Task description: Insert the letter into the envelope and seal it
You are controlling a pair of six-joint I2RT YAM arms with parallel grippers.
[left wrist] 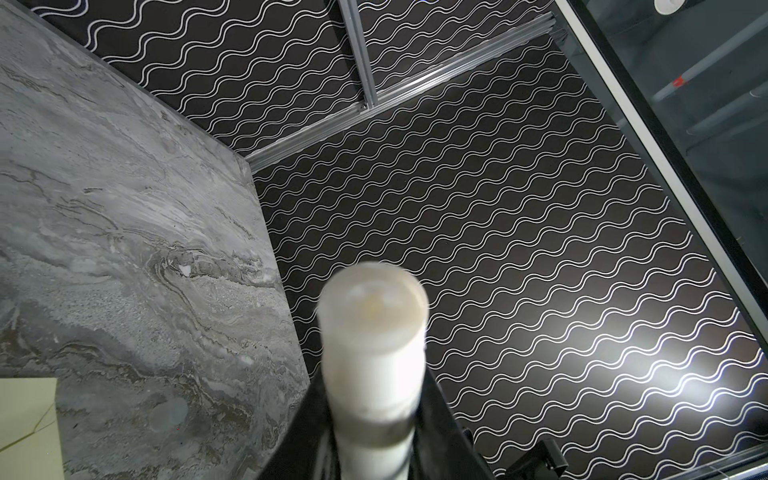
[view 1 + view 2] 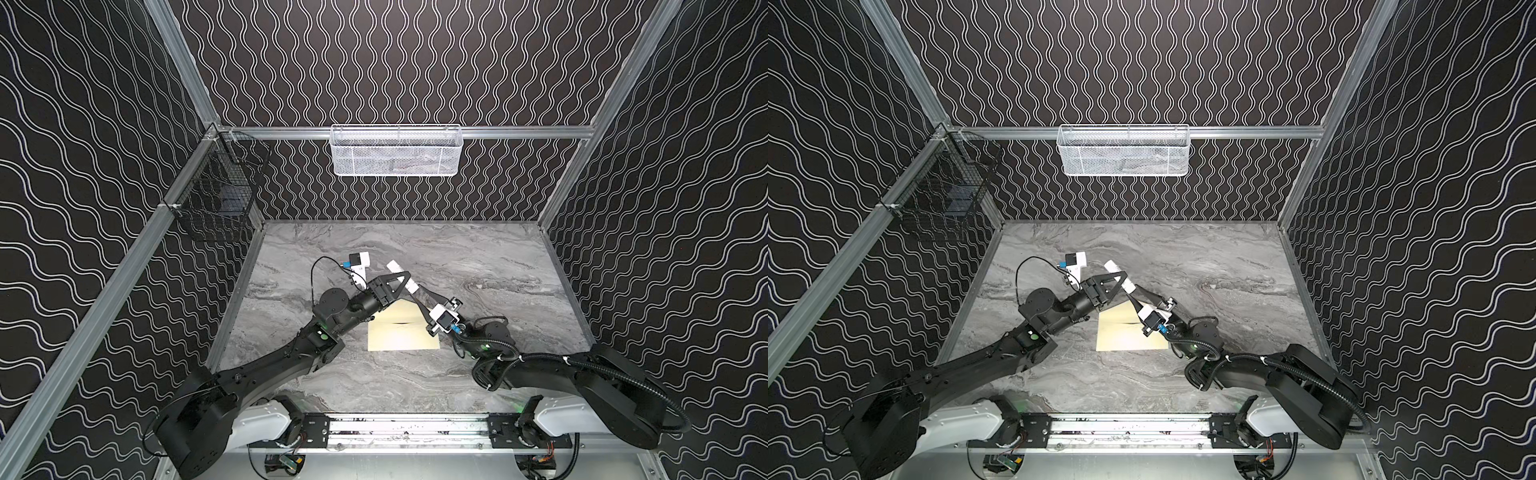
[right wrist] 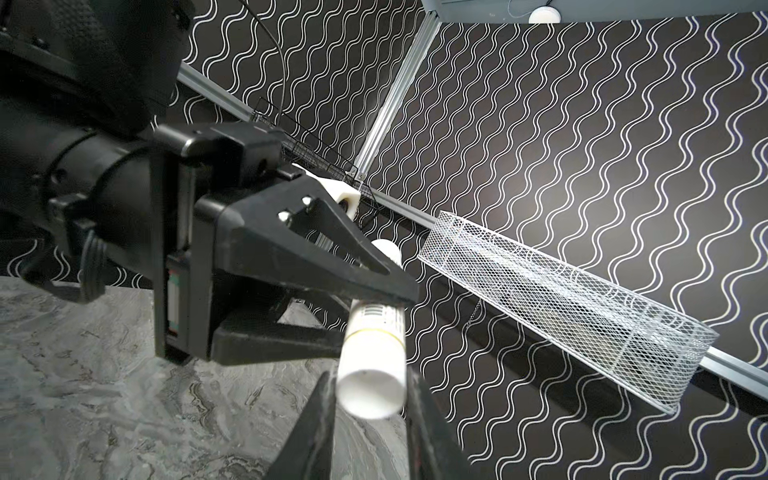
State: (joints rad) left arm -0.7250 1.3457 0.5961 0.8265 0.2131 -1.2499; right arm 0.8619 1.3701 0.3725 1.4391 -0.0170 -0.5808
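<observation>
A: Left fingers (image 3: 299, 266) are clamped on the white tube (image 3: 372, 386), across its barcode band, with only the tube's width between them. Right fingers (image 3: 307, 436) sit either side of the tube's plain end, right against it. We can't tell if they're actually pinching.

B: Where's that relative to the envelope (image 2: 399, 336)?

A: In both top views the tube hangs above the envelope's far edge, tilted, off the tabletop (image 2: 478, 257). The envelope lies flat on the tabletop under both wrists, nothing gripping it. A corner also shows in the left wrist view.

B: The letter?

A: We don't see it in any view. It's probably inside the envelope, but we can't confirm. The flap state is hidden under the arms too.

B: So which step do we tag?

A: Our guess is uncapping a glue stick for the seal. To do it well, we'd want the right fingers square on the plain end past the yellow ring, not on the ring itself. The pull should run straight along the tube's axis, away from the left fingers. The left grip has to hold firm so the body doesn't slide with the cap. No sideways prying, and we'd keep the tube above the envelope, not dipping onto it.
</observation>
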